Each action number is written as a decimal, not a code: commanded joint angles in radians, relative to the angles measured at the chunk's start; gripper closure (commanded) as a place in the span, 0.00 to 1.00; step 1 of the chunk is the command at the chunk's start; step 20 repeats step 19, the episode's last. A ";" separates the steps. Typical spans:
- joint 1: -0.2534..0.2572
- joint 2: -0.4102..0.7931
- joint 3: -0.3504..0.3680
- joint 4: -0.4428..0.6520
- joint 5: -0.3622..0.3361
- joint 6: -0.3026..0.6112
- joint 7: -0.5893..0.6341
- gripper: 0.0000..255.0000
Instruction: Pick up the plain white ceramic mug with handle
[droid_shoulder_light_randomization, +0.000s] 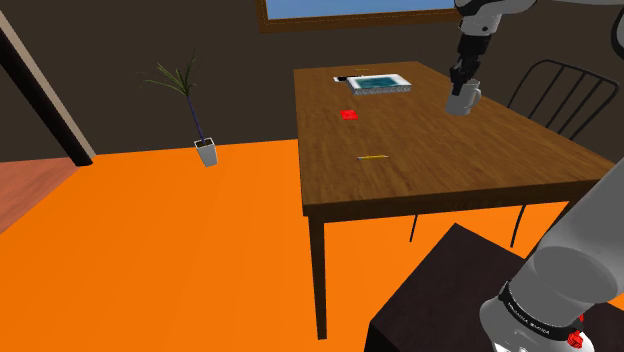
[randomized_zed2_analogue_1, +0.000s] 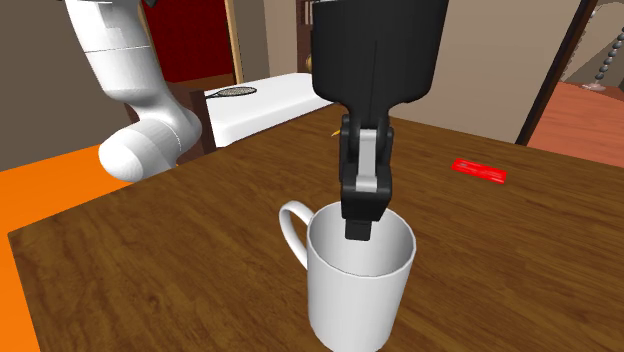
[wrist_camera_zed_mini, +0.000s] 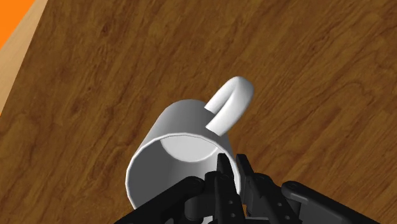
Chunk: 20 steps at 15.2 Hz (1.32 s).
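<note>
Mug (droid_shoulder_light_randomization: 462, 99): plain white, 1 handle, over the far part of the wooden table (droid_shoulder_light_randomization: 420, 160), toward the edge where the dark chair (droid_shoulder_light_randomization: 560, 95) stands. Mouth up, caught in the gripper (droid_shoulder_light_randomization: 463, 82) that comes down on it from above. Whether its base rests on the wood or hangs just above it: cannot tell.

Second exterior view: mug (randomized_zed2_analogue_1: 355, 290) up close, handle (randomized_zed2_analogue_1: 293, 228) pointing to that view's left. Gripper (randomized_zed2_analogue_1: 362, 225) straddles the rim, 1 black finger dipping inside the cup, the other hidden behind the far wall.

Wrist view: the 2 fingers nearly together, pinching the thin wall of the mug (wrist_camera_zed_mini: 178, 137) between them at the rim, some way round from the handle (wrist_camera_zed_mini: 230, 102). Firm clasp on the wall, nothing else in the grip. Wood grain of the table (wrist_camera_zed_mini: 95, 95) behind.

Also on the table, shoulder view: small red item (droid_shoulder_light_randomization: 348, 114), well apart from the mug; shallow tray (droid_shoulder_light_randomization: 380, 83) at the far end; thin yellow stick (droid_shoulder_light_randomization: 372, 157) mid-table. Orange floor (droid_shoulder_light_randomization: 150, 250) with a potted plant (droid_shoulder_light_randomization: 190, 100) near the wall.
</note>
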 joint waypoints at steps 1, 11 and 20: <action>0.000 0.000 0.000 0.000 0.000 0.000 0.000 1.00; -0.001 0.026 -0.004 0.147 0.013 -0.125 -0.009 1.00; -0.006 0.059 -0.011 0.265 0.030 -0.216 -0.020 1.00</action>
